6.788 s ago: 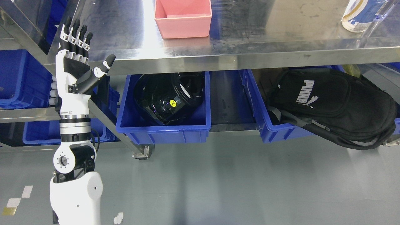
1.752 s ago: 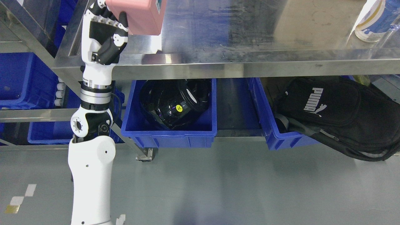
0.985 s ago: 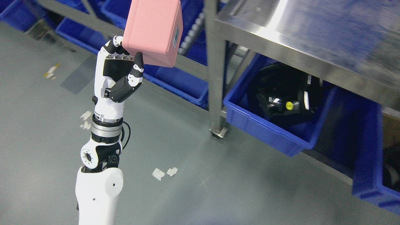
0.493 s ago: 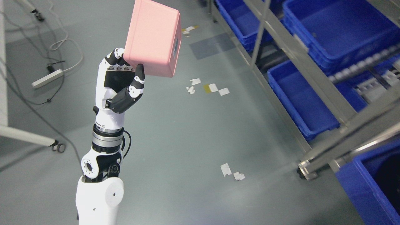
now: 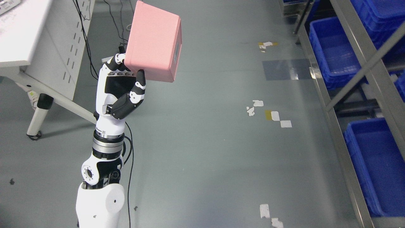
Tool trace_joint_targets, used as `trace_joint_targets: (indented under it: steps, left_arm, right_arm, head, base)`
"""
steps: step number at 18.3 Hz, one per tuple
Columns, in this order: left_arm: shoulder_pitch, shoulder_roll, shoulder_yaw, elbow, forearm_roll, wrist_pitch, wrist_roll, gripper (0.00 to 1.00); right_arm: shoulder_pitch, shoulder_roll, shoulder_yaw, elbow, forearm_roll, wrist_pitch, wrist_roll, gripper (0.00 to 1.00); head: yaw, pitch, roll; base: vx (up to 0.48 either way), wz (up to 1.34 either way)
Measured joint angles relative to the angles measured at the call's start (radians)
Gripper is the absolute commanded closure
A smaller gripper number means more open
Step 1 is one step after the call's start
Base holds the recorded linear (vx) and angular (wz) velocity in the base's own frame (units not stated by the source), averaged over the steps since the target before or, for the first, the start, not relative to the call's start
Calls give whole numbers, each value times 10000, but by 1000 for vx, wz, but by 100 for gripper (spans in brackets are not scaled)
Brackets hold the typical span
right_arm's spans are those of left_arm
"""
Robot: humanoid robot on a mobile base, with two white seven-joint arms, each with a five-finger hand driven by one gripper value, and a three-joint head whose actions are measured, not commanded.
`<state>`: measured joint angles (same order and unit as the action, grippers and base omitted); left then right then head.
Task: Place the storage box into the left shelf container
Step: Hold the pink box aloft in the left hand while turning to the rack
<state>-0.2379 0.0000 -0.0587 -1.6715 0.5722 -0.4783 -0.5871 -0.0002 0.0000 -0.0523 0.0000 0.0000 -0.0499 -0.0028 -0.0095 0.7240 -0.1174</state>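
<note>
The left arm rises upright from the near left edge, wrist straight, palm toward the camera. The left hand (image 5: 118,87) is raised, thumb and fingers (image 5: 114,62) clamped on a box (image 5: 154,41) held above it.

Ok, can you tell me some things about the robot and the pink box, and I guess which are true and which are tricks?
1. The left hand holds the pink box up in the air. True.
2. The pink box sits inside a blue bin. False: it is held over the grey floor, apart from the blue bins on the right.
3. A white table stands behind the arm on the left. True.
4. The floor is green. False: it is grey, with bits of tape.
</note>
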Motion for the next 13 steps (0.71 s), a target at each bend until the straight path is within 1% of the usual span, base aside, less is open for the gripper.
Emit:
trace_joint_targets:
  steps: [6, 13]
  left_arm:
    - [85, 0, 33, -38, 0, 117, -23, 97]
    - [296, 0, 18, -35, -3, 151, -342, 97]
  right_arm:
    - [2, 0, 0, 0, 0, 0, 0, 0]
    - [2, 0, 1, 0, 0, 0, -7, 0]
  head:
    - [0, 0, 0]
    - [0, 0, 0]
  base:
    - [468, 88]
    - [541, -67]
